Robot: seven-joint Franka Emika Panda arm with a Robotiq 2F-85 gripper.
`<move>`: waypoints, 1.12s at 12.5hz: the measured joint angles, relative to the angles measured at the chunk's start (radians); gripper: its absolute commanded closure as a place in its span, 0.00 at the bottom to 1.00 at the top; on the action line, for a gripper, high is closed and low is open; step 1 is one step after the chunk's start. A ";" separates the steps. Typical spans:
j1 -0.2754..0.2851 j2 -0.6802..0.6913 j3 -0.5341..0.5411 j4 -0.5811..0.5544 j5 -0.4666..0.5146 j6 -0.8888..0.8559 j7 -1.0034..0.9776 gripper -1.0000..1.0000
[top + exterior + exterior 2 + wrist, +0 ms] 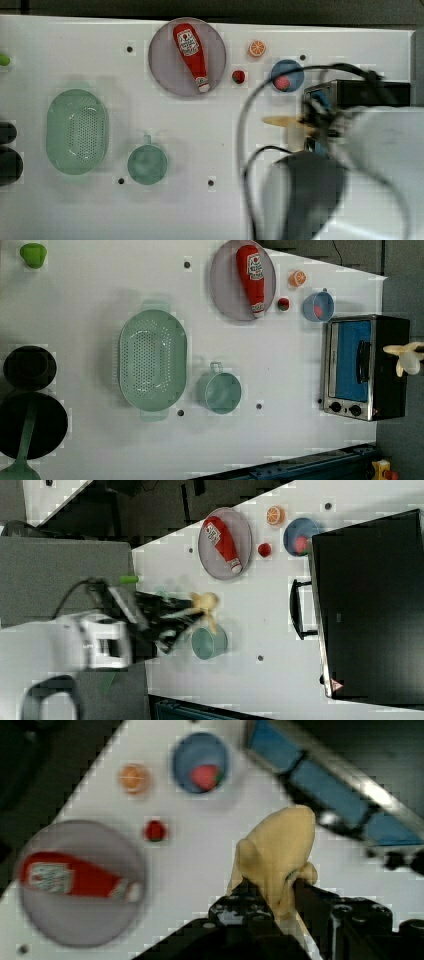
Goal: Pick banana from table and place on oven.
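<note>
My gripper [277, 895] is shut on the banana [280, 855], a pale-yellow toy with splayed peel flaps, and holds it up off the table [200, 210]. In the top view the banana [282, 120] sticks out from the gripper [312, 122] just in front of the oven [360, 92]. The left view has the banana [407, 357] over the oven's black top [390, 365], at the left view's right edge. In the right view the banana [205, 605] and gripper [187, 612] hang high above the table, well to the right view's left of the oven [370, 605]. The oven's bluish door [345, 795] lies beyond the banana.
A ketchup bottle [191, 55] lies on a grey plate [165, 75]. Near the oven are an orange slice [257, 48], a small red fruit [238, 76] and a blue bowl [295, 70]. A green colander [77, 131] and a green cup [147, 164] stand at the top view's left.
</note>
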State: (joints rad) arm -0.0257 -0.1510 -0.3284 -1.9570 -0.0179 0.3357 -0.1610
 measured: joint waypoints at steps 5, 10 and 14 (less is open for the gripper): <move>-0.055 0.192 -0.192 -0.034 -0.018 0.156 -0.167 0.75; -0.068 0.355 -0.295 -0.020 -0.051 0.240 -0.274 0.75; -0.060 0.378 -0.275 -0.010 -0.062 0.231 -0.280 0.71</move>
State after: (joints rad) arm -0.0862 0.2271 -0.6035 -1.9668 -0.0800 0.5669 -0.4409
